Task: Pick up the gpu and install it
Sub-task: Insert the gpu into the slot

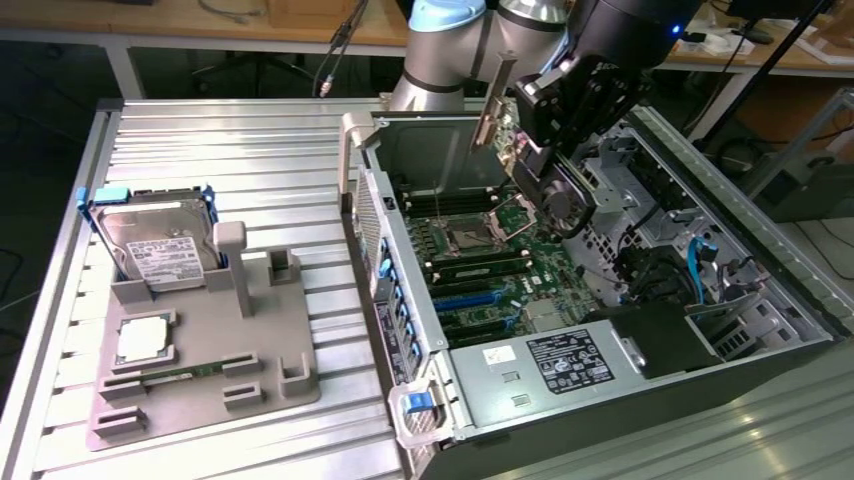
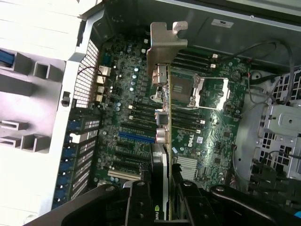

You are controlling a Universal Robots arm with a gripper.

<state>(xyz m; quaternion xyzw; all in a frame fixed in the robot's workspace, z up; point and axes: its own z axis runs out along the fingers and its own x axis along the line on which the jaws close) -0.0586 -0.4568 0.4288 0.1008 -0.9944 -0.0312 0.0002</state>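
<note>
Pincer clamped on gpu, held on edge above motherboard inside open case; bracket end free, clear of case walls. Card's gripped end hidden behind fingers; slots under it partly covered.

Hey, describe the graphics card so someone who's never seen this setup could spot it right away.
Start at the open computer case on the exterior view's right. Above its green motherboard the gripper holds the gpu, a flat card on edge. Its long silver bracket sets it apart from the boxy hard drive in the grey stand.
</note>
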